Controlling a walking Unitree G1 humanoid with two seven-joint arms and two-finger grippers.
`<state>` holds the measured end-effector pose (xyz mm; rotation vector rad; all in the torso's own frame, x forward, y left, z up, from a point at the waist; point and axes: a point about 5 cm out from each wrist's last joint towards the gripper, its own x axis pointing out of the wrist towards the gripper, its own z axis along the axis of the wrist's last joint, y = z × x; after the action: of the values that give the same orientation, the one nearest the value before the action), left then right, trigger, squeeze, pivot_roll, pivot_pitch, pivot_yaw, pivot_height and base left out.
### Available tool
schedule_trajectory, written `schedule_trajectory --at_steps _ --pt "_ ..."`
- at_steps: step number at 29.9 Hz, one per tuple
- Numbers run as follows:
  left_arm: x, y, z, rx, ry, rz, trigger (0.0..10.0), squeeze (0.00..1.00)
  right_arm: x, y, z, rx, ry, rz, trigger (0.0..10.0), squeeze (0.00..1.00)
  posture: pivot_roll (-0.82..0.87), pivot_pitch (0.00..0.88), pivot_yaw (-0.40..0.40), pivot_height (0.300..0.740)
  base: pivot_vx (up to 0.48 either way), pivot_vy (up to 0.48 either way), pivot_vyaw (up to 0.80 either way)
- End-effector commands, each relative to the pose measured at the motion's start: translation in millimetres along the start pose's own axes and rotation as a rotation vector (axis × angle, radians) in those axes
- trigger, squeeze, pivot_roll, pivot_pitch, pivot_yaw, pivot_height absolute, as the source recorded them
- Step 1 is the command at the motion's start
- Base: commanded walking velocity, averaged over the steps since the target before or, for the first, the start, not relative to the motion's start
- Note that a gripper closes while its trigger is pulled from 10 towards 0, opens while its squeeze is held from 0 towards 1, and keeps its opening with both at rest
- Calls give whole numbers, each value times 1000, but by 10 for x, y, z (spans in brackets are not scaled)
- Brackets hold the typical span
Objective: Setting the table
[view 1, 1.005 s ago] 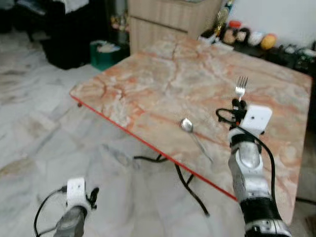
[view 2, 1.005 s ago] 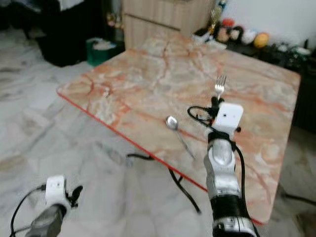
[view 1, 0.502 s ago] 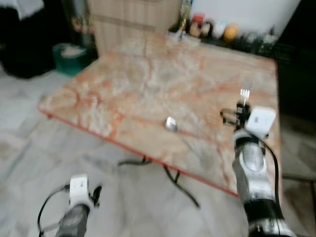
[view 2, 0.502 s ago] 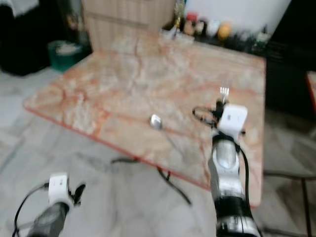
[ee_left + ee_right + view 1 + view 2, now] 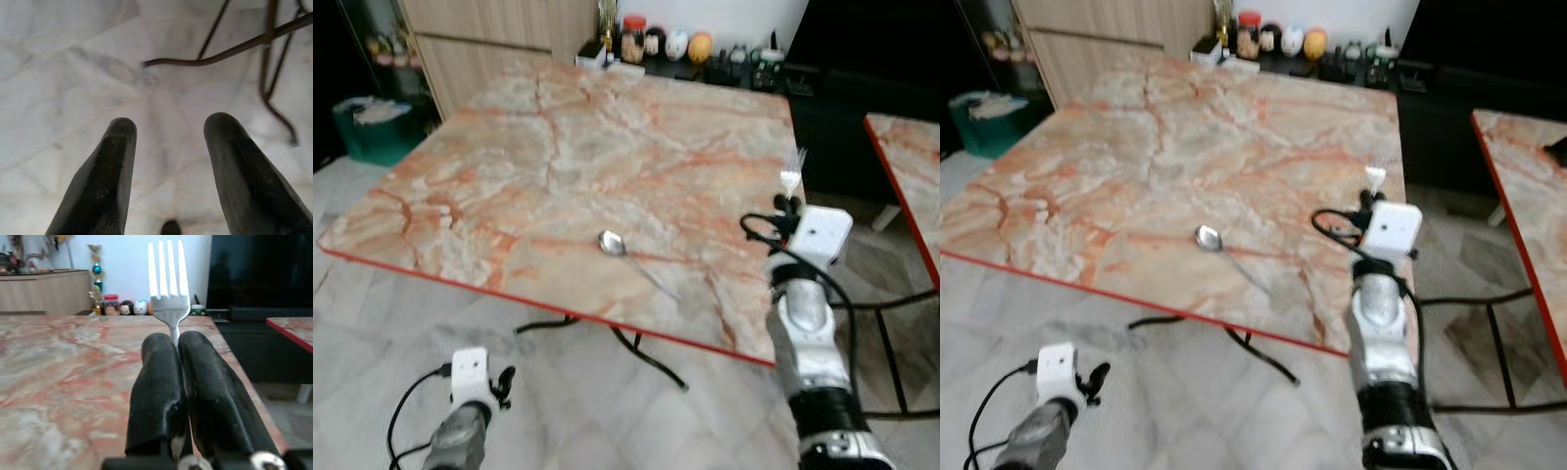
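A silver fork (image 5: 791, 171) stands tines-up in my right gripper (image 5: 177, 345), which is shut on its handle over the right edge of the marble table (image 5: 558, 157). The fork's tines (image 5: 168, 269) rise above the two black fingers. A silver spoon (image 5: 626, 258) lies on the table near its front edge, to the left of the right gripper. My left gripper (image 5: 168, 129) hangs well above the floor in front of the table, open with nothing between its fingers (image 5: 105, 176).
Jars and small ornaments (image 5: 651, 44) stand beyond the table's far edge. A wooden cabinet (image 5: 480, 39) stands at the back left with a green bin (image 5: 372, 122) beside it. A second red-edged table (image 5: 911, 166) stands to the right. Black metal table legs (image 5: 646, 352) stand on the marble floor.
The camera has swung so the table now sits squarer and further left in view. The right gripper still holds the fork upright; the left arm still hangs above the floor.
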<state>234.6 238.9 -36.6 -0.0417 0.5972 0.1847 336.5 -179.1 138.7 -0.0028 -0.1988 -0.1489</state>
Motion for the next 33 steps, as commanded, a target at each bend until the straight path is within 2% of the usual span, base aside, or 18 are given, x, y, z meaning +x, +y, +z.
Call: schedule_trajectory --at_steps 1,9,13,33 --pt "-16 5 -68 3 35 5 10000 0 15 -61 33 -7 -13 -17 10000 0 39 0 -32 740 0 0 0" --pt "-22 -4 -95 6 45 7 10000 0 34 -57 48 -12 -18 -12 10000 0 33 0 -37 740 0 0 0" --pt "-31 -38 -121 40 47 -3 10000 0 53 -70 62 -21 -22 -15 10000 0 25 0 -37 740 0 0 0" --pt "-24 -91 -100 28 27 -18 10000 0 96 -70 95 -44 -32 -13 10000 0 28 0 -44 740 0 -429 0"
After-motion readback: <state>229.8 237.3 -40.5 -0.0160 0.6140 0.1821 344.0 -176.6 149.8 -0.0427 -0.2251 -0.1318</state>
